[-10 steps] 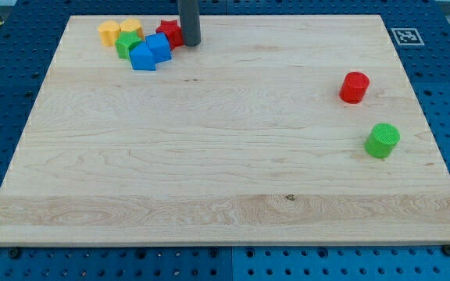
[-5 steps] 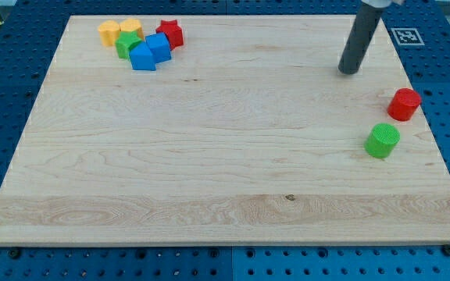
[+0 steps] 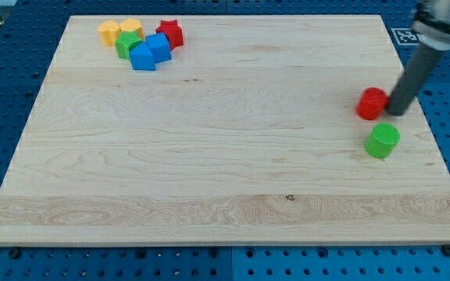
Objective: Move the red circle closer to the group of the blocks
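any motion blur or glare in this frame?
Camera view: the rod and my tip are smeared, and so is the red circle beside it at the view's left; green circle and the far block group are sharp. Lighting is even, no glare on the board.

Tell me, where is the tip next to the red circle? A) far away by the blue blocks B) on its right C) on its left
B: my tip sits against the red circle on the view's right side, above the green circle.

A straight, dark grey rod, smooth and round, ends at my tip (image 3: 397,113).
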You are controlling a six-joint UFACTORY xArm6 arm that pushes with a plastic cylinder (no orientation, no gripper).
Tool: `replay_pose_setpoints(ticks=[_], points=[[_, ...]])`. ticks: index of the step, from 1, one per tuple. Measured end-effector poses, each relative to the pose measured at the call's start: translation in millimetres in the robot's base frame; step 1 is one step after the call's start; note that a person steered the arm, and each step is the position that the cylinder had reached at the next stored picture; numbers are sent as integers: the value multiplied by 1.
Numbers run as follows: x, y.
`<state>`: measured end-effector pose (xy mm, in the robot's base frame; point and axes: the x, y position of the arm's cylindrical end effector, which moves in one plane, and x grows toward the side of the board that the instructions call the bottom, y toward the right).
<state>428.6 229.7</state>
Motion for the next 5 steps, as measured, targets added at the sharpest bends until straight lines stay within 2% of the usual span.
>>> replay_pose_setpoints(ticks=[2, 3, 4, 5], points=[[0, -115], [-6, -135], [-17, -114], [-27, -120]])
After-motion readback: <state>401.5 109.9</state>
